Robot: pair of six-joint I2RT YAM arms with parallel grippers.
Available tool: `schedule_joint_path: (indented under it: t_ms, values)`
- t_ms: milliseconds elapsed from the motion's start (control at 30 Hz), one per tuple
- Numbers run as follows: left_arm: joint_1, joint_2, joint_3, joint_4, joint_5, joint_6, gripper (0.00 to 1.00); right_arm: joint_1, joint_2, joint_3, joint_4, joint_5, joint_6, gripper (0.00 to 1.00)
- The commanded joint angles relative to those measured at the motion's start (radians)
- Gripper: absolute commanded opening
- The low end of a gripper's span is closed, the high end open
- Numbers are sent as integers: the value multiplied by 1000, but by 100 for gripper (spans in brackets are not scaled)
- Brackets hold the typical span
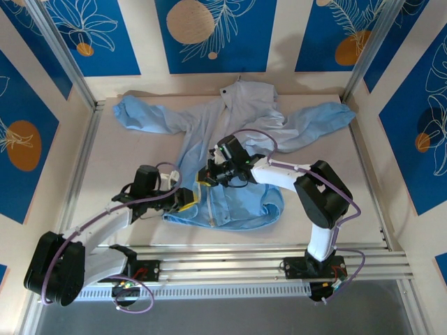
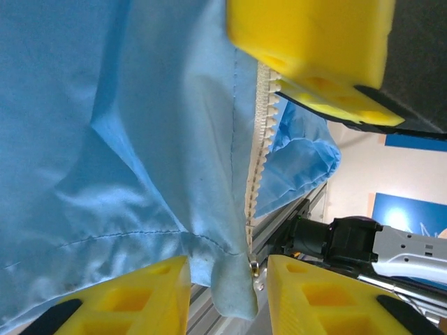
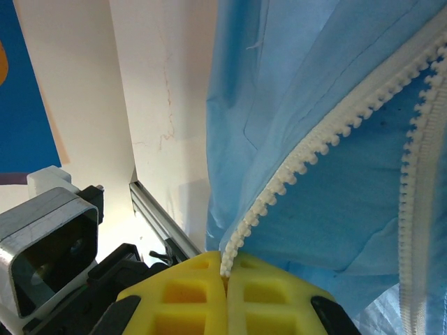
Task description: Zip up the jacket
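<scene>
Nearest, the left hand (image 1: 187, 200) sits at the bottom hem of the jacket (image 1: 241, 115), its yellow fingers (image 2: 140, 296) parted, with the hem corner and the low end of the zipper (image 2: 260, 139) between them (a gap shows beside the cloth). Just beyond, the right hand (image 1: 207, 176) is pressed together, pinching one toothed zipper edge. Farther back the jacket lies spread on the worktop (image 1: 126, 167), sleeves flung wide, hood toward the far wall.
</scene>
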Motion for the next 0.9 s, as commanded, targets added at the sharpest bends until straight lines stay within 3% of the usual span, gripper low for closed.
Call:
schedule_joint_path:
  t_ms: [0,333,400,533,733,867]
  values:
    - [7,-2,-14,41,20,-6,27,9,16,31,-13,-30,-9,0]
    - [7,12,-18,39,20,10,23,17,32,54,-32,-31,-18,0]
    - [6,8,-24,39,20,10,19,21,33,53,-30,-30,-14,0]
    - [7,-1,-30,24,11,18,0,23,35,63,-36,-36,-19,0]
    - [7,-28,-14,-91,-54,53,0,9,8,86,-162,-25,-90,38]
    - [8,-53,-15,-158,-125,70,0,3,-45,100,-379,49,-199,49]
